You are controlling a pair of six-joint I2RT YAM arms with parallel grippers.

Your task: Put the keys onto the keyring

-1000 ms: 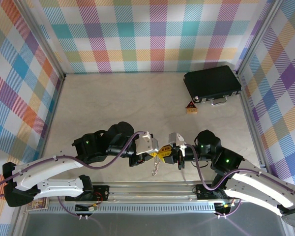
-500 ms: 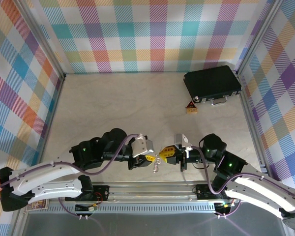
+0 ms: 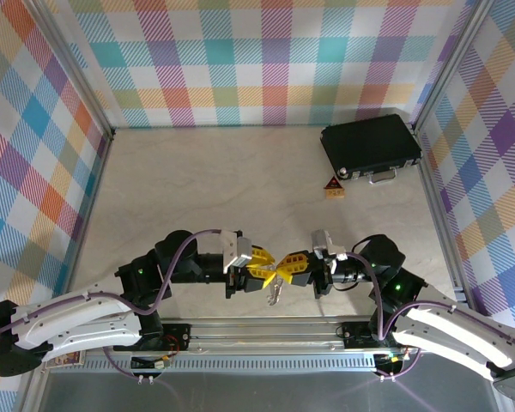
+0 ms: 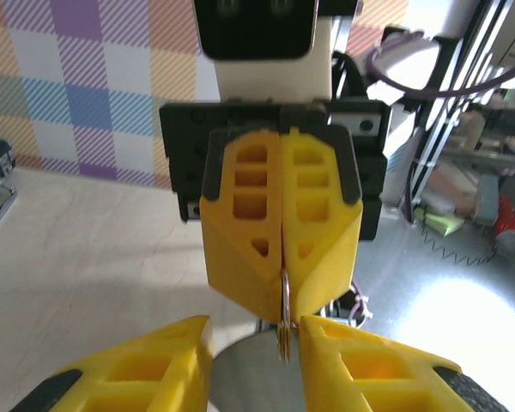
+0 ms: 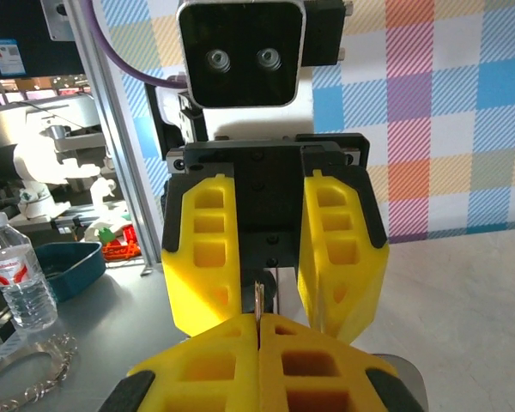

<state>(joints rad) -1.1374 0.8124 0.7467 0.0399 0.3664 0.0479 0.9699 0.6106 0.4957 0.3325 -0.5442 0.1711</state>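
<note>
step in hand: threading work at the keyring, in mid-air over the middle of the desk's (image 3: 197,189) near edge. both hands meet there tip to tip.

right hand (image 3: 292,268): jaws pressed together, pinching a thin metal edge that both wrist views show end-on. from above, a silvery loop hangs just below the tips. judged to be the keyring (image 3: 275,290), gripped at its top and clear of the desk.

left hand (image 3: 262,264): jaws narrowly apart, one finger (image 5: 202,257) on each side of the keyring's edge, nothing clamped. cannot tell if either pad touches it.

key: red head not made out anywhere, too small or hidden behind the yellow fingers. cannot tell whether it is threaded.

case (image 3: 371,146) in the far right corner, orange block (image 3: 333,187) just in front of it, both well apart from the work.

next, as a guess: locate the key first. then the left hand needs a fine, square approach, with the right holding the keyring only until the left closes on it, since the tips crowd each other.
</note>
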